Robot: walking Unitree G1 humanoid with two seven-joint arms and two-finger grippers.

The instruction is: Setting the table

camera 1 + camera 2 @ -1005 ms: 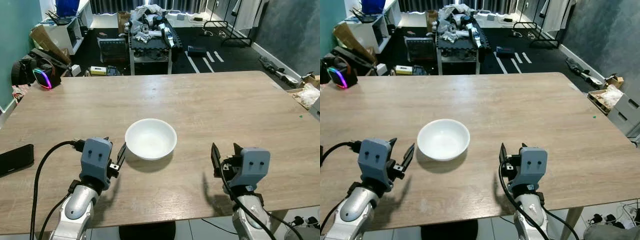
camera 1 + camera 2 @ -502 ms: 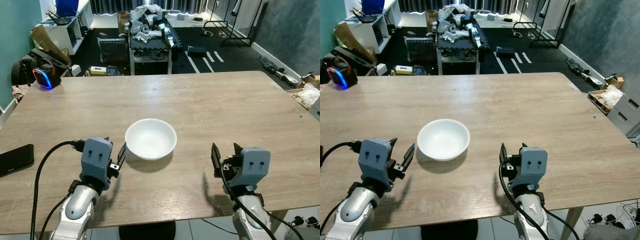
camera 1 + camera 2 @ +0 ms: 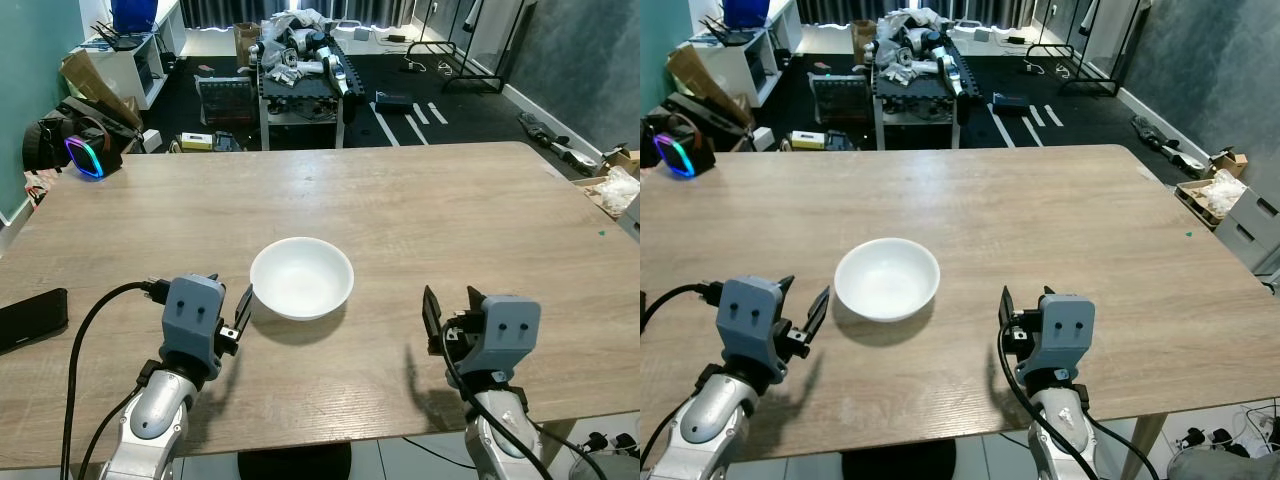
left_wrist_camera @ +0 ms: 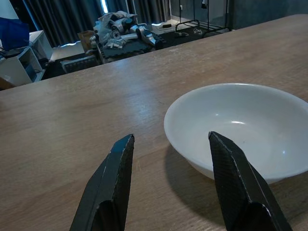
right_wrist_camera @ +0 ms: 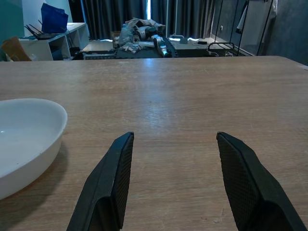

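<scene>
Both grippers, left (image 4: 168, 185) and right (image 5: 173, 180), hover with fingers spread, flanking a white bowl (image 3: 301, 277) on the wooden table (image 3: 450, 210), seemingly ready to reposition it.

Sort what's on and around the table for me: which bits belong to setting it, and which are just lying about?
For the job:
- white bowl, empty, on the wooden table
- left gripper, open beside the bowl
- right gripper, open above bare tabletop

Lying about:
- black phone at the table's left edge
- headset with glowing ring at the far left corner
- cluttered cart beyond the table
</scene>
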